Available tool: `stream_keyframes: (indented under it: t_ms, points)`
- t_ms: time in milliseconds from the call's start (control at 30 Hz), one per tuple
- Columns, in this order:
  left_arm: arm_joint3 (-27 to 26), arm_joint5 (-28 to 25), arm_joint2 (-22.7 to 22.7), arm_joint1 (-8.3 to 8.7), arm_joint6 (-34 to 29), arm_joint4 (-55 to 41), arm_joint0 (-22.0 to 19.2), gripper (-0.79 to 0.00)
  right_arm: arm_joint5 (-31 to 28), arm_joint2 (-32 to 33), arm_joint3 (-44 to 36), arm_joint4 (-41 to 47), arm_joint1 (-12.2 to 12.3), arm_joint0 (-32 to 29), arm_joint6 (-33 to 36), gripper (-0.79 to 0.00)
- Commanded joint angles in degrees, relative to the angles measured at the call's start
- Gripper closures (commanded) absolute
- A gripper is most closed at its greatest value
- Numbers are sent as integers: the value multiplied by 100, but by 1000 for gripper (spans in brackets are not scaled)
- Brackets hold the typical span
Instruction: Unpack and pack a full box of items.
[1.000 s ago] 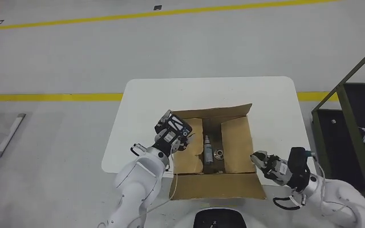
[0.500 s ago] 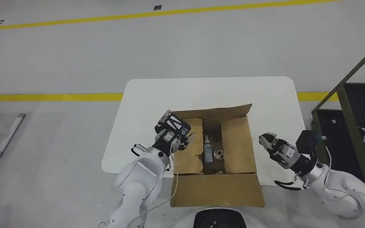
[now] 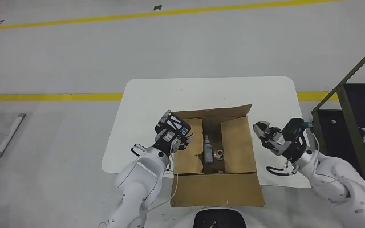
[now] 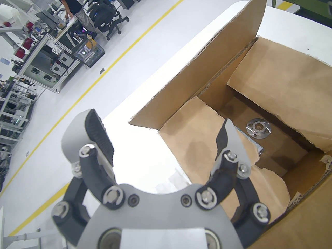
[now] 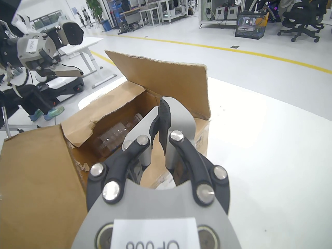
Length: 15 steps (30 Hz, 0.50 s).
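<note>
Right hand point(image 3: 259, 128), clenched, has shifted up-frame beside the cardboard box point(image 3: 236, 149), left hand point(image 4: 158, 128) splayed; the bottle point(image 3: 208, 149) looks light and slick, best gripped mid-body.

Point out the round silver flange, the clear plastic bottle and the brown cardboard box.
Round silver flange point(image 4: 265, 130), left wrist view, flat rim.
Clear plastic bottle point(image 5: 114, 136), right wrist view, side wall.
Brown cardboard box point(image 3: 236, 145), top view, inner flap.
</note>
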Motion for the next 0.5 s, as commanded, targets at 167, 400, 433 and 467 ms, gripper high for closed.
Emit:
stream_keyframes:
  t_ms: [167, 400, 433, 467]
  points:
    - [0, 0, 0, 0, 0, 0, 0, -785, 260, -1127, 1103, -588, -252, 1666, 153, 0]
    - [0, 0, 0, 0, 0, 0, 0, -785, 700, -1878, 2288, -469, -561, 2760, 51, 0]
    - [0, 0, 0, 0, 0, 0, 0, -785, 750, -1967, 2440, -441, -603, 2874, 72, 0]
    - [0, 0, 0, 0, 0, 0, 0, -785, 792, -2049, 2566, -417, -644, 2978, 90, 0]
